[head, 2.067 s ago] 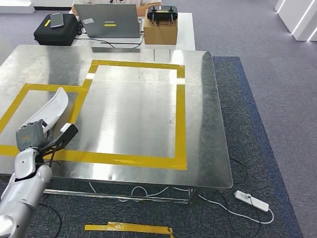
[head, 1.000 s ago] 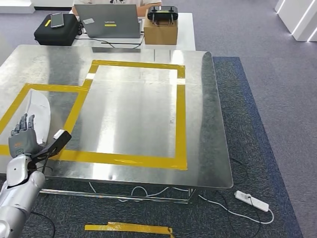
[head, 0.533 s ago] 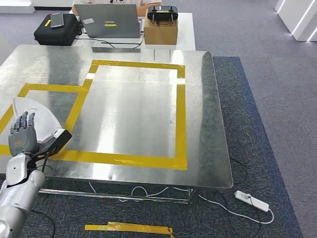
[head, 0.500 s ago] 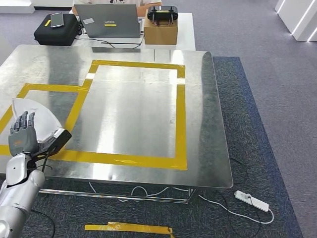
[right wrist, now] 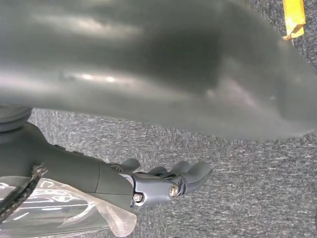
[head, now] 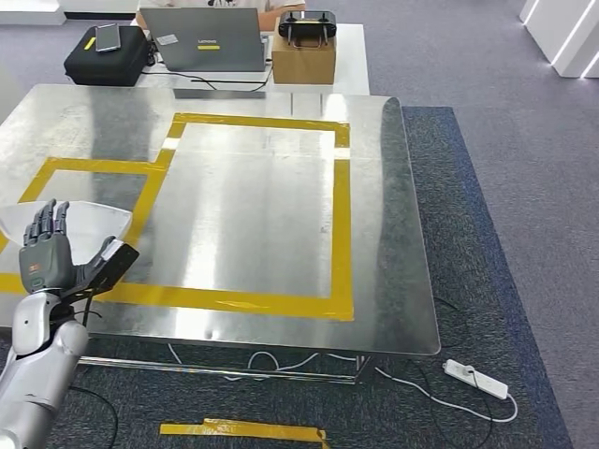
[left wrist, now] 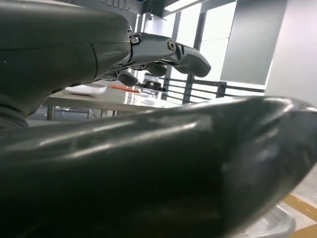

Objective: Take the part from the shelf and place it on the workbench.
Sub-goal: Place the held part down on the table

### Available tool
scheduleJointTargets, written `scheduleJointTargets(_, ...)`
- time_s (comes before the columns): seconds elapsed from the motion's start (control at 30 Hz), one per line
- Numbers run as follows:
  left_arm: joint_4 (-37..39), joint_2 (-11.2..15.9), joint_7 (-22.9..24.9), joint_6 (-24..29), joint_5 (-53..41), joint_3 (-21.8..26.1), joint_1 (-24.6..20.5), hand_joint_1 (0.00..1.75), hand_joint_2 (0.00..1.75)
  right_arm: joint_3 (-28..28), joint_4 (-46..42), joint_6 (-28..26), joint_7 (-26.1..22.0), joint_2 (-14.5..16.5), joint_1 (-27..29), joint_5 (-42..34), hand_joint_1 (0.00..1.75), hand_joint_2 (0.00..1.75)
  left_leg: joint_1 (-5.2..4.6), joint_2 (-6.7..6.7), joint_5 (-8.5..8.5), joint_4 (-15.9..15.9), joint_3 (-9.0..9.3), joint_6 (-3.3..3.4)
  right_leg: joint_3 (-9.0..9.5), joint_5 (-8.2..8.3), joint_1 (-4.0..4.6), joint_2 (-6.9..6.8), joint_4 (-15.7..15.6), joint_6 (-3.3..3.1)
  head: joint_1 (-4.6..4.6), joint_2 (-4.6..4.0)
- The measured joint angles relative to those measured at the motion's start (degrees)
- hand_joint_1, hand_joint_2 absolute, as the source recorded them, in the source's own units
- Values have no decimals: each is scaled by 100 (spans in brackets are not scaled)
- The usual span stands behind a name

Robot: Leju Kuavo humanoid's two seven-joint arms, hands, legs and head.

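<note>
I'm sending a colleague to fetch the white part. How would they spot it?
Look at the big metal workbench marked with yellow tape. At its near left corner, by the robot's left hand, lies the white part: a curved pale shell, the lone loose thing on the steel.

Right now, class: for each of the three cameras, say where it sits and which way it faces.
Head view: high on the body, looking down at the steel workbench; left hand by the white curved part.
Left wrist view: behind the left hand, facing across the workbench.
Right wrist view: behind the right hand, facing grey carpet.
Shared: left hand.
</note>
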Motion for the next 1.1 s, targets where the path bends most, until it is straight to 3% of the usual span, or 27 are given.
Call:
scheduleJointTargets(0.5,-713,-426,-184,-67,359,-235,551,0,0,-136,-101,44,0,0,-14,128,0,0,-2,0,-2,0,0,1,1,0,-1,0,-1,1,0,0)
scheduleJointTargets(0.8,-807,-501,-176,-120,442,-267,652,0,0,-138,-129,63,0,0,-24,166,0,0,-26,0,-18,13,0,17,3,2,-24,-2,-8,16,-2,0)
scheduleJointTargets(1.0,-832,-484,-154,-200,538,-262,736,0,0,-152,-129,64,0,-1,-28,196,0,0,-60,0,-20,0,14,114,25,-4,-71,-7,-25,113,-4,0)
scheduleJointTargets(1.07,-849,-481,-152,-224,554,-260,749,0,0,-163,-138,67,0,-2,-31,203,0,0,-29,5,33,-77,43,177,-49,-154,-64,27,129,142,8,0)
scheduleJointTargets(1.1,-857,-484,-150,-240,558,-260,757,0,0,-169,-144,69,1,-2,-32,208,0,0,-11,8,53,-111,53,200,-165,-320,-59,55,377,143,20,0)
